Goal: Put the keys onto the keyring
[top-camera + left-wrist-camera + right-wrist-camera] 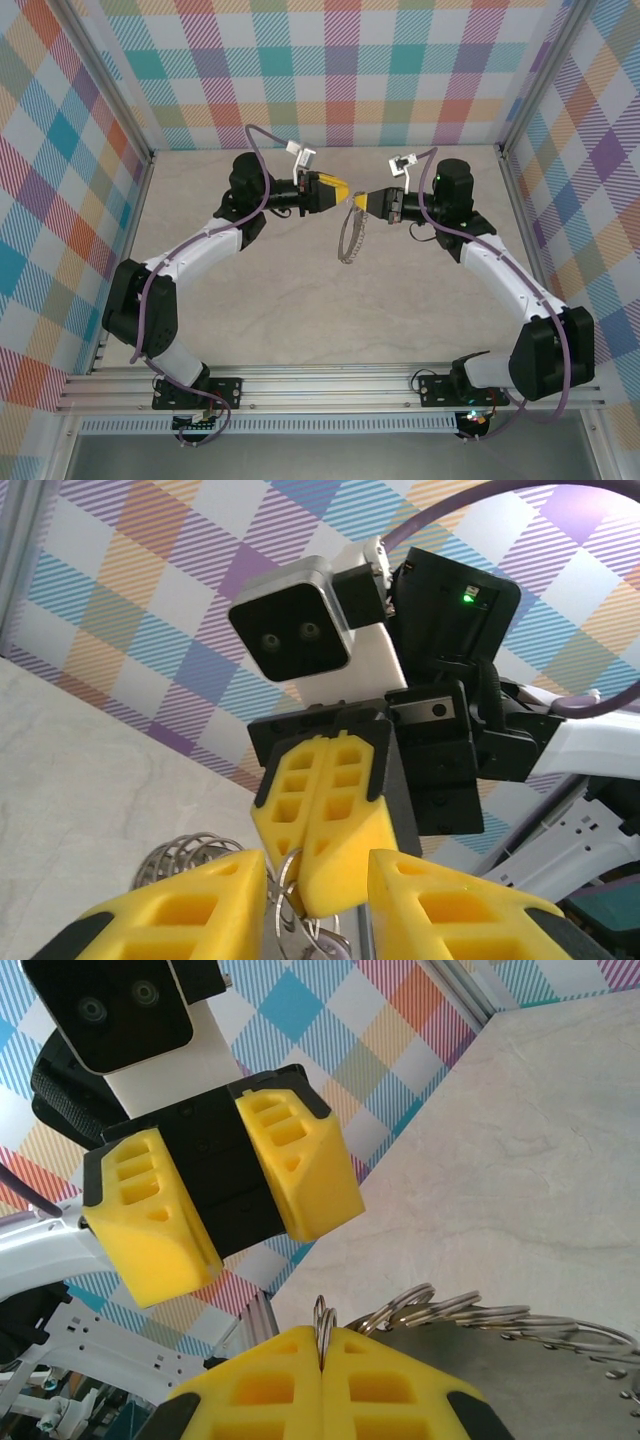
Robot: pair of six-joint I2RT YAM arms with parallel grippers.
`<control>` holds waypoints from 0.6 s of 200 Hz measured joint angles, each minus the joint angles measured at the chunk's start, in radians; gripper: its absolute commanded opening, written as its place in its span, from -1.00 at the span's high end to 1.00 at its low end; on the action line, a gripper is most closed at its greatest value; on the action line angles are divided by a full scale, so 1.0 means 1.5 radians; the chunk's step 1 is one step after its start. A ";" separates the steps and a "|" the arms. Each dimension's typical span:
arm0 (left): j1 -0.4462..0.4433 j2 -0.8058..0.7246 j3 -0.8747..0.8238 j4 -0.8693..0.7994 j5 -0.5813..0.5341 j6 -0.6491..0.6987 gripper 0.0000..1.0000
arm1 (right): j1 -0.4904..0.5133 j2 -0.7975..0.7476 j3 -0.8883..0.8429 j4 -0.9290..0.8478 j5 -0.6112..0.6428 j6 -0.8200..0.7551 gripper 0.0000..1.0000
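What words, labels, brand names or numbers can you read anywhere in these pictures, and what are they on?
No readable text anywhere.
The wrist camera housing, the keyring and the plaid walls carry no lettering, brand or number.
The only sign is a small green light on the black housing of the facing arm.
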State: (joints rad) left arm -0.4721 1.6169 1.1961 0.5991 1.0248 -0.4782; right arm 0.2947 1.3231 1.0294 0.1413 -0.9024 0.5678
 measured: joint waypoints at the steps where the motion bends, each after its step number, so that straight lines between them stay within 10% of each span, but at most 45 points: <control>1: 0.000 0.000 0.000 0.000 0.000 0.000 0.36 | 0.000 0.000 0.000 0.000 0.000 0.000 1.00; 120: 0.000 0.024 0.009 -0.030 0.021 0.000 0.34 | -0.005 0.006 0.000 0.036 0.000 0.015 1.00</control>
State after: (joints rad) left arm -0.4725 1.6524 1.2095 0.5549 1.0557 -0.4782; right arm 0.2874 1.3327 1.0294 0.1951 -0.9024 0.5907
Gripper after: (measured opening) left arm 0.336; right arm 0.048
